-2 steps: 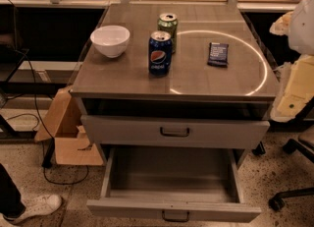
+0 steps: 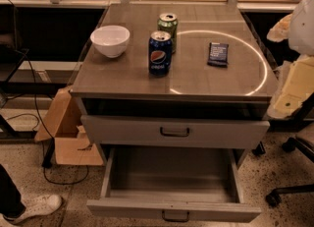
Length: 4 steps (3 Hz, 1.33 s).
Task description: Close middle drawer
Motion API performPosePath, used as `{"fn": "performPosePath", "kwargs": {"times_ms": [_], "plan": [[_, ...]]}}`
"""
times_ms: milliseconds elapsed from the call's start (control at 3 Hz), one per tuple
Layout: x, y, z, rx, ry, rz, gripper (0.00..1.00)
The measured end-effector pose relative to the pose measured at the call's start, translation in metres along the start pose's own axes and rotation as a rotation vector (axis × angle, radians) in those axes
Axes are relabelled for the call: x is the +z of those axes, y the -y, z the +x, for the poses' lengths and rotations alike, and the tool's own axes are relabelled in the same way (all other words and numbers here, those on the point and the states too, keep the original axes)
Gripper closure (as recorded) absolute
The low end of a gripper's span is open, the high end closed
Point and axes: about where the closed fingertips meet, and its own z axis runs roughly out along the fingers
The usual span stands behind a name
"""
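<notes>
The open middle drawer is plain grey with a dark handle, under a grey-brown desk. On the desk are a white bowl, blue can, green can and dark packet. The cream hand is at the right edge. There is a brown box, speckled floor and white shoe.

Count, single view.
- Drawers: 2. That is 1 middle drawer, standing open, and 1 taller-fronted drawer above it.
- Loop handles: 2, an upper handle and a lower handle.
- Cans on the cabinet top: 2. That is 1 blue Pepsi can and 1 green can.
- White bowl: 1.
- Dark packet: 1.
- Cardboard box: 1.
- White shoe: 1.
- Gripper: 1, at the right frame edge beside the cabinet top.
</notes>
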Motion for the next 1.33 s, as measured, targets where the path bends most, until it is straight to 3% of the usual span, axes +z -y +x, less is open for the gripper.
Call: {"fn": "performPosePath", "kwargs": {"times_ms": [1000,1333], "plan": [[0.0,0.0,0.0,0.0,0.0,0.0,0.83],[0.0,0.0,0.0,0.0,0.0,0.0,1.0]]}}
